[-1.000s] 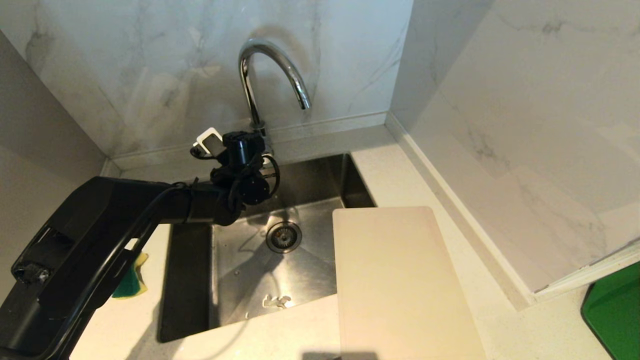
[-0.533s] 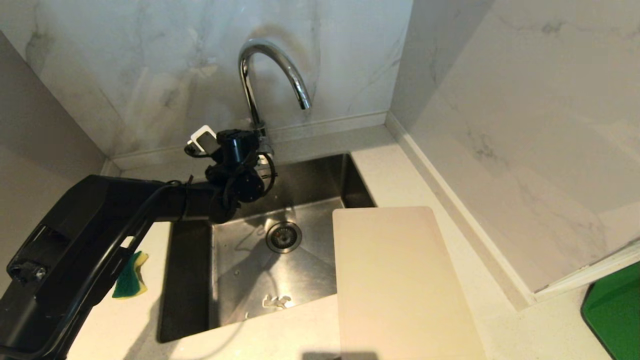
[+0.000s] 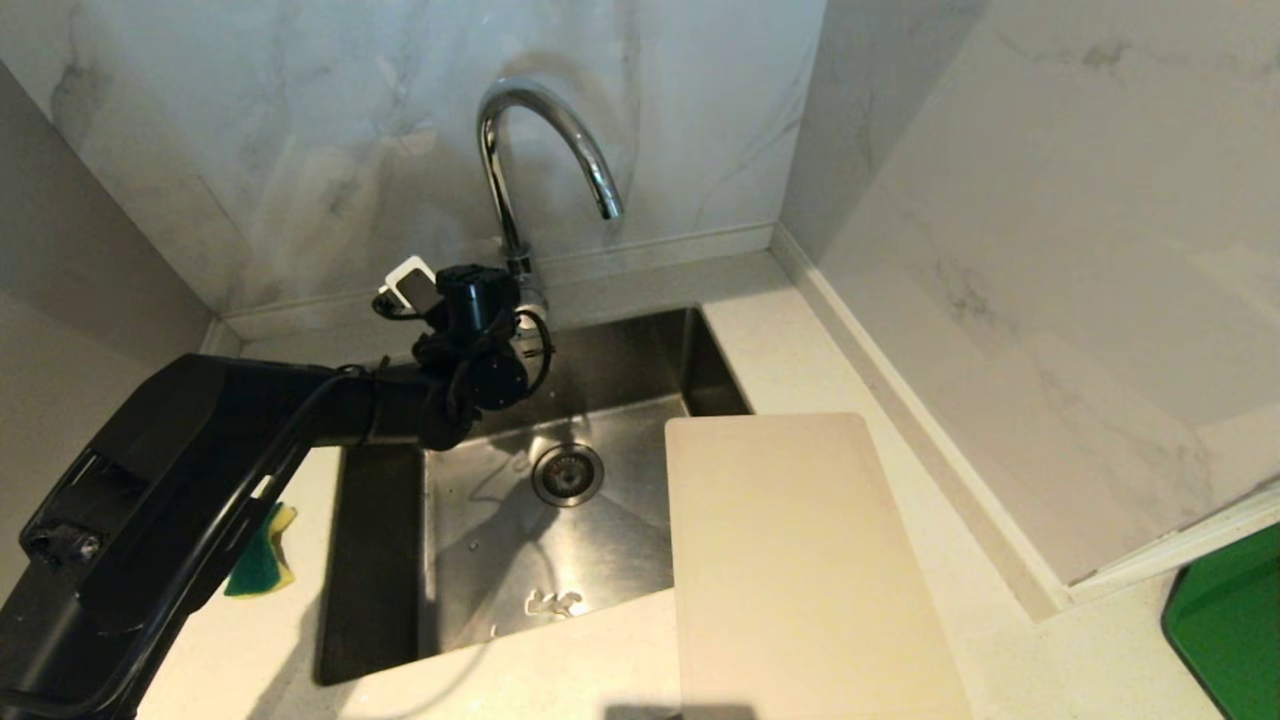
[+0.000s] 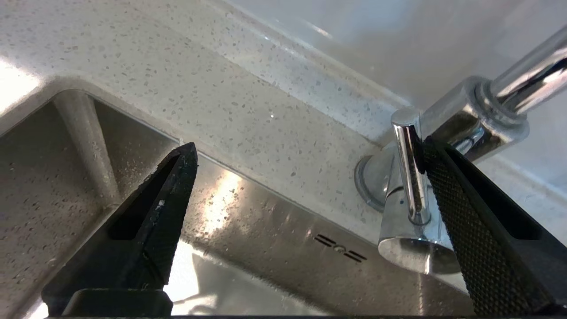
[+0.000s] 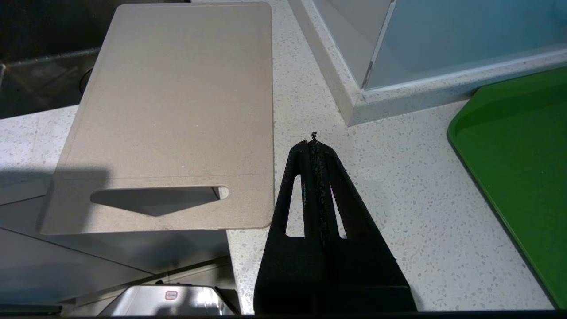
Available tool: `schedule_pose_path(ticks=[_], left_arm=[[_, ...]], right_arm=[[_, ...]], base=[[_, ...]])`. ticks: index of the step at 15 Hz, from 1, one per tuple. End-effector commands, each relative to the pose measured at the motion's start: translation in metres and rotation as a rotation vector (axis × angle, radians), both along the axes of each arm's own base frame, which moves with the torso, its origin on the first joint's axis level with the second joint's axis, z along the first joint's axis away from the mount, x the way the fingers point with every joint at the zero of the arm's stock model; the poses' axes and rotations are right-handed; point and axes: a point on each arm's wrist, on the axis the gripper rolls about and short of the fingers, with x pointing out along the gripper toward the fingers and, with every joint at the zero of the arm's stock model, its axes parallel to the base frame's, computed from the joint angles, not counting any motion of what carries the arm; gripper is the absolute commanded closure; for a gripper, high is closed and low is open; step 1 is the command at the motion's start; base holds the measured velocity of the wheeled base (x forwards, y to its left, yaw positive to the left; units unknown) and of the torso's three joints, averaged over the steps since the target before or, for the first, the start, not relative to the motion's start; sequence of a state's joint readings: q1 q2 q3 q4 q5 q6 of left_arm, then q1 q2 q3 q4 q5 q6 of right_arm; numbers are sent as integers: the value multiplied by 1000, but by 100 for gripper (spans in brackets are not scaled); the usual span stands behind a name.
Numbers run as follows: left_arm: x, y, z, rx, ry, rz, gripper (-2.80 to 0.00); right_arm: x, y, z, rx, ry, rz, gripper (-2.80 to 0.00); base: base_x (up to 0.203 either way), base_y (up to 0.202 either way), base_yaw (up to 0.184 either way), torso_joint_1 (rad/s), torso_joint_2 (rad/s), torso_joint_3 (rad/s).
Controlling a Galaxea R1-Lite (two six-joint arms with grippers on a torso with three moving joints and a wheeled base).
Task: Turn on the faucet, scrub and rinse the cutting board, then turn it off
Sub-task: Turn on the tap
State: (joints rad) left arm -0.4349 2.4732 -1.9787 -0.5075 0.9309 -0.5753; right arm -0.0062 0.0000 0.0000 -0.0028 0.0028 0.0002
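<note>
Left gripper spread wide at the faucet base, one finger against the thin lever, the other out over the sink rim, likely set to nudge it, since no water runs. Right gripper closed on nothing, parked above speckled pale counter; board just beside its tips, one end overhanging the sink. Marble-look walls, steel basin wet-looking, green tray on the far side.

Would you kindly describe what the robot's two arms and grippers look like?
The left arm is glossy black with black cables looped at the wrist and a small white block. The left gripper has tapered black fingers with knurled pads. The right gripper has matching black, slotted triangular fingers.
</note>
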Motion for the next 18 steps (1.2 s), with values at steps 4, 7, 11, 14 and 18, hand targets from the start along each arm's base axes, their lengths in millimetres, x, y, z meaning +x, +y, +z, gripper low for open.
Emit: schedule_pose_path(ticks=[4, 7, 11, 14, 18], left_arm=[[-10, -5, 0, -46, 79, -14, -280], [-16, -5, 2, -99, 122, -60, -280], [-17, -8, 1, -100, 126, -70, -280], [-18, -9, 4, -104, 117, -76, -280], [-27, -12, 24, -113, 80, -89, -280]], right_arm=[[0, 0, 0, 0, 0, 0, 0], [0, 0, 0, 0, 0, 0, 0], [0, 0, 0, 0, 0, 0, 0], [0, 0, 0, 0, 0, 0, 0], [0, 0, 0, 0, 0, 0, 0]], base=[[0, 0, 0, 0, 0, 0], [0, 0, 0, 0, 0, 0], [0, 0, 0, 0, 0, 0], [0, 0, 0, 0, 0, 0], [0, 0, 0, 0, 0, 0]])
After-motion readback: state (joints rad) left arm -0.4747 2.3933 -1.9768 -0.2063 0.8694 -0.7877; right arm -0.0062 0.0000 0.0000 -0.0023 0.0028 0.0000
